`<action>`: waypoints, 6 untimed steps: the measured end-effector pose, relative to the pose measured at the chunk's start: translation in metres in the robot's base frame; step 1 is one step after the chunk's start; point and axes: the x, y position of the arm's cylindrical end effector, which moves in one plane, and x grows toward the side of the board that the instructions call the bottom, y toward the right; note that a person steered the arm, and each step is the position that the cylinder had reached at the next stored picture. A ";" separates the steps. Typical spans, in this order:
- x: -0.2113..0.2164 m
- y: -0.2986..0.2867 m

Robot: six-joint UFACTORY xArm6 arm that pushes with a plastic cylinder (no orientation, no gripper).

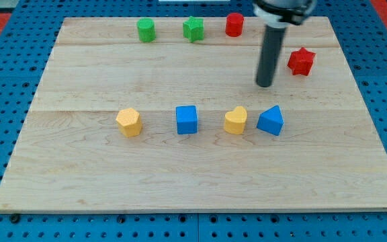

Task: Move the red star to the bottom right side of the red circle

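Dark rod's tip [265, 85] rests on the pale wooden board [193, 181], holding nothing, just left of and slightly below the red star block [301, 61]. The red circle block [234, 24] sits upper left of the star.

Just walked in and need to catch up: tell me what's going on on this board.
A robot arm with a dark rod is pushing blocks around a wooden board. My tip sits on the board to the left of the red star, a little lower in the view, apart from it. The red circle stands near the view's top edge, up and left of the star, beside a green star and a green cylinder. The star already lies down-right of the circle.
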 end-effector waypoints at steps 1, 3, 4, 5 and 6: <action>-0.025 0.016; -0.015 0.045; -0.036 0.045; -0.072 0.043; -0.093 0.043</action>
